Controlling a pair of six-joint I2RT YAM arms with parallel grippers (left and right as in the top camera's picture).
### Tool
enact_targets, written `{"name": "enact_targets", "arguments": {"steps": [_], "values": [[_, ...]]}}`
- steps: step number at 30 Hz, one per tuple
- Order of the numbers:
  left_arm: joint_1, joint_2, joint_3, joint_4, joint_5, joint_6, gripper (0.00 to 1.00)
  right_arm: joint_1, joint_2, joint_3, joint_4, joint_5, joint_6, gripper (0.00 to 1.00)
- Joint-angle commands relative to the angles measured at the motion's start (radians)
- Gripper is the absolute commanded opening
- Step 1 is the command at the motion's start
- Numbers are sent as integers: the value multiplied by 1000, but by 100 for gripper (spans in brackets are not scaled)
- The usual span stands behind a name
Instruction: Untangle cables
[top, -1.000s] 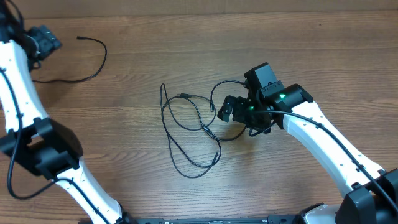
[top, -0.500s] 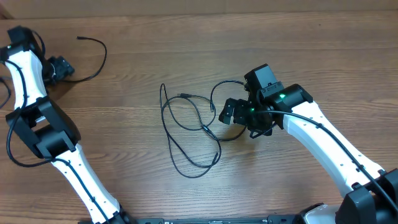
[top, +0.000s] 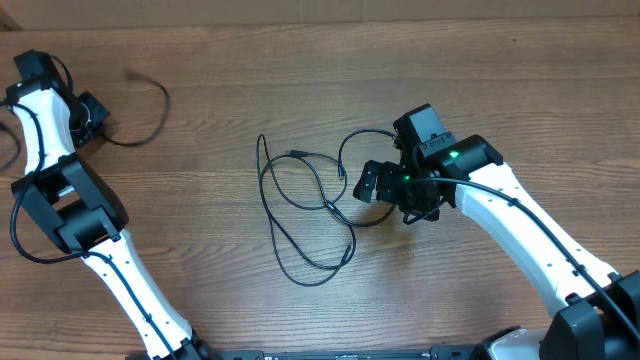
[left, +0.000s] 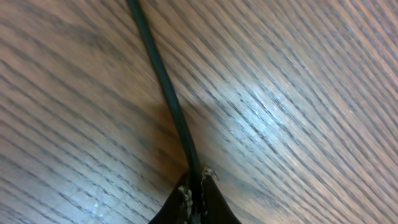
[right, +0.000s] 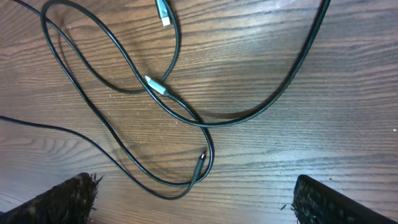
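A separate black cable (top: 165, 100) curves across the table's top left. My left gripper (top: 92, 112) is shut on its lower end. In the left wrist view that cable (left: 168, 99) runs down into the pinched fingertips of the left gripper (left: 197, 194). The tangle of thin black cables (top: 330, 205) lies in loops at the table's middle. My right gripper (top: 362, 180) hovers open over the tangle's right side. From the right wrist, the crossing loops (right: 157, 87) and a loose plug (right: 202, 158) lie ahead of the right gripper (right: 196, 205), with nothing between its fingers (right: 68, 199).
Bare wooden table (top: 520, 80) surrounds the tangle. A black cable (right: 292, 81) of the tangle sweeps across the right wrist view. My left arm's joints (top: 70, 225) stand at the left edge.
My left gripper has swung from the far top-left corner onto the separate cable and shut on it. That cable's free end now blurs. The right arm and the tangle have not moved.
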Motion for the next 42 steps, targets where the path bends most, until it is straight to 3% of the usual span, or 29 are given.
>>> {"name": "enact_targets", "arguments": {"steps": [1,6,10,13,23,27,28,33,34,35,38,41,42], "values": [[-28,47,76,-39,44,42,4,0,5,-5,-5,-5,-13,100],[-64,2,312,-98,81,51,4,0,5,-5,-21,-5,-13,100],[-97,-58,420,-33,249,5,4,0,5,-5,-21,-5,-13,100],[-132,-92,445,30,284,-26,4,0,5,-5,-21,-5,-13,100],[-211,-43,397,-38,-26,10,4,0,5,-5,-47,-5,-43,100],[-188,12,346,-102,-66,18,21,0,5,-5,-48,-5,-58,100],[-177,24,342,-122,-78,17,31,0,5,-5,-48,-5,-58,100],[-104,0,358,-185,-149,-99,27,0,5,-5,-50,-5,-58,100],[-91,-11,365,-195,-143,-125,33,0,5,-5,-50,-5,-58,100],[-78,-21,374,-201,-124,-144,53,0,5,-5,-50,-5,-58,100],[-54,-61,398,-217,-13,-143,68,0,5,-5,-45,-5,-57,100],[-50,-112,402,-234,162,-139,93,0,5,-5,-31,-5,-57,100],[-50,-128,402,-245,225,-139,95,-1,5,-5,-27,-4,-57,100]]}}
